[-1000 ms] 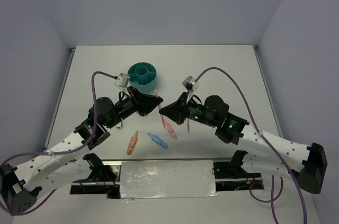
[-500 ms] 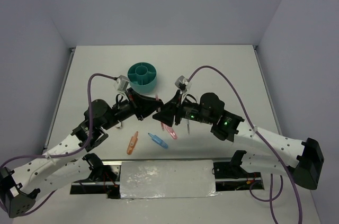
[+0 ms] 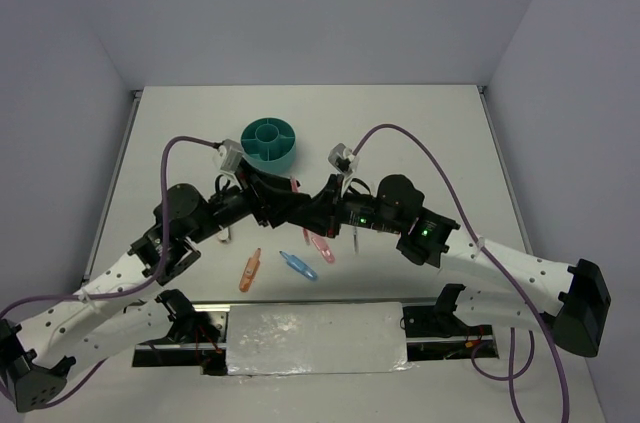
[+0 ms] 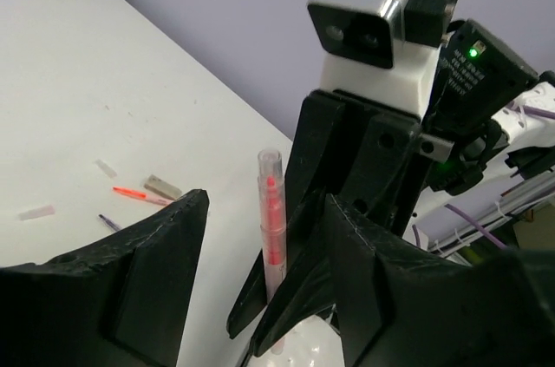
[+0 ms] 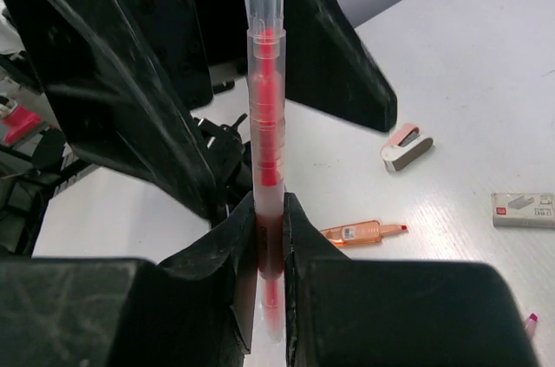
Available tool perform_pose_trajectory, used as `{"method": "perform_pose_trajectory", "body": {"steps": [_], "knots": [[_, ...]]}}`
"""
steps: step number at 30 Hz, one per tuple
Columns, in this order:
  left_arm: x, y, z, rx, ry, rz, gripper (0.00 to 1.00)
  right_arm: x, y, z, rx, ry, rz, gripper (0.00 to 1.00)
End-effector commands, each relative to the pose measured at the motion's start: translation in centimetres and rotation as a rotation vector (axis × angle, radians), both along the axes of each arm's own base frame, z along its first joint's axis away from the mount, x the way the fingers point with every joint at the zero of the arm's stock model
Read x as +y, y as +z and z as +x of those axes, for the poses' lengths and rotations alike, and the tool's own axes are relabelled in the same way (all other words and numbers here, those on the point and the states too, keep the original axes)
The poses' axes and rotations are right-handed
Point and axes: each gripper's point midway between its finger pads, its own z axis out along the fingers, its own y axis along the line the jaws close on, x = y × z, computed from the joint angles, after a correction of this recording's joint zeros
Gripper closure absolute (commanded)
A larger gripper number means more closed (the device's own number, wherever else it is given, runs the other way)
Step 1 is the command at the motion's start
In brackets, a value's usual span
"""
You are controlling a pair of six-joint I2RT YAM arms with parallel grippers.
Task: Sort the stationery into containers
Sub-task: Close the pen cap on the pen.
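Observation:
My right gripper (image 5: 269, 204) is shut on a clear pen with a red core (image 5: 264, 115) and holds it upright above the table. My left gripper (image 4: 269, 202) is open, and its two fingers (image 5: 113, 81) stand on either side of that pen (image 4: 270, 237) without closing on it. In the top view the two grippers meet at the table's middle (image 3: 303, 205), just in front of the teal organiser cup (image 3: 269, 140). An orange marker (image 3: 249, 270), a blue marker (image 3: 298, 265) and a pink marker (image 3: 320, 248) lie on the table below them.
A thin grey pen (image 3: 355, 236) lies under the right arm. A stapler (image 5: 408, 147) and a small white box (image 5: 525, 208) lie beyond the orange marker (image 5: 360, 232). The foil-covered mount (image 3: 315, 336) sits at the near edge.
The two grippers have drawn closer together, and the left gripper's open fingers now straddle the pen held by the right gripper. Items on the table have not moved.

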Motion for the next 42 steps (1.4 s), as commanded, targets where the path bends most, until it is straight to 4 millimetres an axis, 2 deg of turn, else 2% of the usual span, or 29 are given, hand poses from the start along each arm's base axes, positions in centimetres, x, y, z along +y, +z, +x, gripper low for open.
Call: {"method": "perform_pose_trajectory", "body": {"steps": [1, 2, 6, 8, 11, 20, 21, 22, 25, 26, 31, 33, 34, 36, 37, 38, 39, 40, 41, 42], "knots": [[0.9, 4.0, 0.3, -0.097, 0.051, -0.027, 0.31, -0.2, 2.1, -0.4, -0.056, 0.008, 0.045, 1.00], [1.2, 4.9, 0.6, -0.109, 0.076, -0.032, 0.32, -0.2, 2.1, -0.5, -0.064, 0.017, 0.047, 1.00], [1.1, 6.1, 0.8, -0.120, 0.077, -0.023, 0.35, -0.1, 1.9, -0.6, -0.060, 0.023, 0.027, 1.00], [0.8, 6.4, 1.0, -0.118, 0.077, -0.018, 0.42, -0.1, 2.0, -0.6, -0.062, 0.021, 0.025, 1.00], [0.5, 5.8, 1.3, -0.096, 0.076, -0.006, 0.54, 0.0, 2.2, -0.6, -0.063, 0.021, 0.029, 1.00], [0.0, 3.3, 1.0, -0.040, 0.045, 0.004, 0.58, -0.4, 3.1, 0.4, -0.072, -0.036, 0.031, 1.00], [0.0, 3.3, 0.9, -0.040, 0.038, -0.001, 0.63, -0.4, 3.4, 0.4, -0.074, -0.038, 0.035, 1.00], [-0.1, 3.1, 0.7, -0.031, 0.028, -0.003, 0.78, -0.4, 3.7, 0.5, -0.081, -0.044, 0.037, 1.00], [-0.3, 2.8, 0.5, -0.016, 0.010, -0.007, 0.97, -0.4, 4.4, 0.6, -0.087, -0.050, 0.051, 1.00], [-0.5, 2.5, 0.3, -0.007, -0.004, -0.005, 1.00, -0.4, 5.1, 0.7, -0.095, -0.057, 0.064, 1.00], [-1.1, 1.2, 0.1, 0.034, -0.038, -0.015, 1.00, -0.1, 8.6, 1.4, -0.146, -0.077, 0.097, 1.00], [-1.5, 0.1, -0.3, 0.058, -0.059, -0.018, 1.00, 0.1, 10.8, 2.0, -0.179, -0.096, 0.109, 1.00], [-1.7, -0.8, -0.5, 0.072, -0.067, -0.006, 1.00, -0.2, 12.8, 2.3, -0.204, -0.109, 0.131, 1.00], [-2.4, -1.9, -1.1, 0.089, -0.083, 0.014, 1.00, 0.1, 14.0, 3.1, -0.215, -0.115, 0.134, 1.00], [-2.8, -2.8, -1.4, 0.107, -0.089, 0.029, 1.00, -0.1, 15.8, 3.7, -0.231, -0.128, 0.150, 1.00], [-3.2, -3.4, -1.8, 0.119, -0.099, 0.040, 1.00, -0.1, 16.6, 3.8, -0.238, -0.132, 0.156, 1.00], [-3.5, -4.2, -2.2, 0.132, -0.111, 0.043, 1.00, -0.5, 18.9, 3.8, -0.267, -0.132, 0.185, 1.00], [-3.7, -4.7, -2.4, 0.142, -0.118, 0.048, 1.00, -0.3, 18.6, 4.7, -0.252, -0.144, 0.161, 1.00], [-4.1, -5.2, -3.1, 0.152, -0.138, 0.058, 1.00, -0.4, 19.4, 4.9, -0.255, -0.148, 0.170, 1.00], [-4.2, -6.2, -3.3, 0.166, -0.137, 0.074, 1.00, -0.8, 21.2, 4.8, -0.271, -0.148, 0.196, 1.00]]}}
